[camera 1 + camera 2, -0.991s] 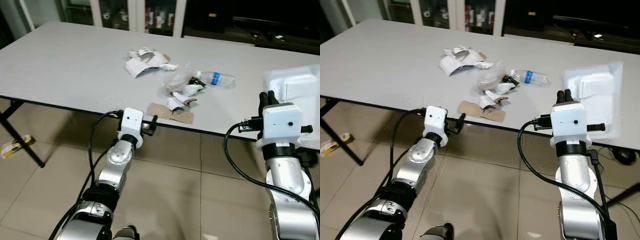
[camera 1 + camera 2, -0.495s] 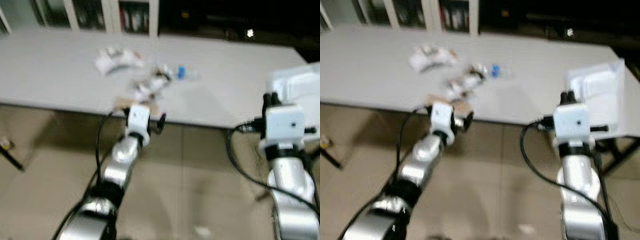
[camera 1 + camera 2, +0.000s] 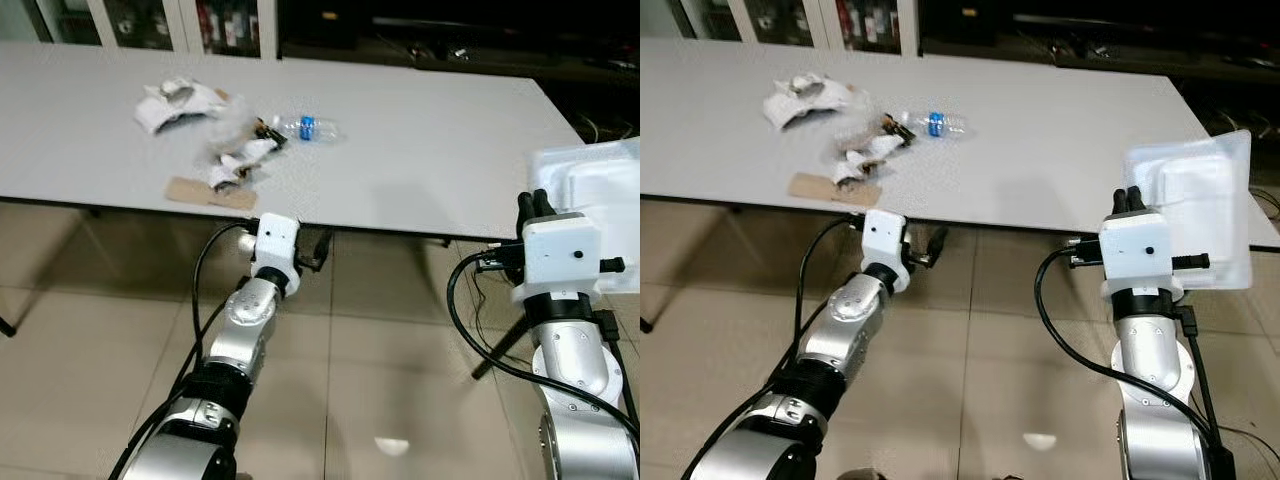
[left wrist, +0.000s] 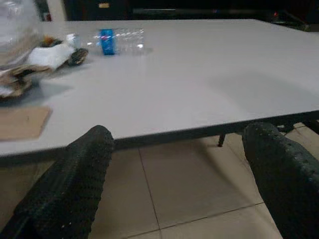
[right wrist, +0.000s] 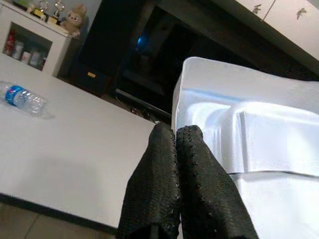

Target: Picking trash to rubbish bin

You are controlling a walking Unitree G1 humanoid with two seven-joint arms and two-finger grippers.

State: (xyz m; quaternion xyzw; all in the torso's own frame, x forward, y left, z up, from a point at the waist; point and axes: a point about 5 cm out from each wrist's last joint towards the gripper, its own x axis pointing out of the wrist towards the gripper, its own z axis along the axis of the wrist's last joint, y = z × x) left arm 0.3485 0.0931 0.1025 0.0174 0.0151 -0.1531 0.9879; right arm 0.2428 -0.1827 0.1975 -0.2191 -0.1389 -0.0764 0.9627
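Trash lies on the grey table [image 3: 430, 150]: crumpled white paper [image 3: 175, 100], a clear bottle with a blue label [image 3: 305, 127], a clump of wrappers and clear plastic [image 3: 235, 155], and a flat brown cardboard piece [image 3: 210, 192] near the front edge. My left gripper [image 3: 318, 250] hangs open just in front of that edge, to the right of the cardboard. Its wrist view looks across the tabletop to the bottle [image 4: 117, 40]. My right gripper [image 3: 538, 203] is shut on the edge of a white plastic tray. It points up.
The table's right corner [image 3: 575, 130] is close to my right arm. Tiled floor [image 3: 380, 360] spreads under and in front of the table. Glass-fronted cabinets [image 3: 150, 20] and dark furniture [image 3: 450, 35] stand behind it. Black cables [image 3: 470, 320] hang from both wrists.
The whole picture has shifted, so the camera has moved: the trash now lies further left. My left gripper now sits right of the cardboard instead of in front of it. Both grippers keep their states.
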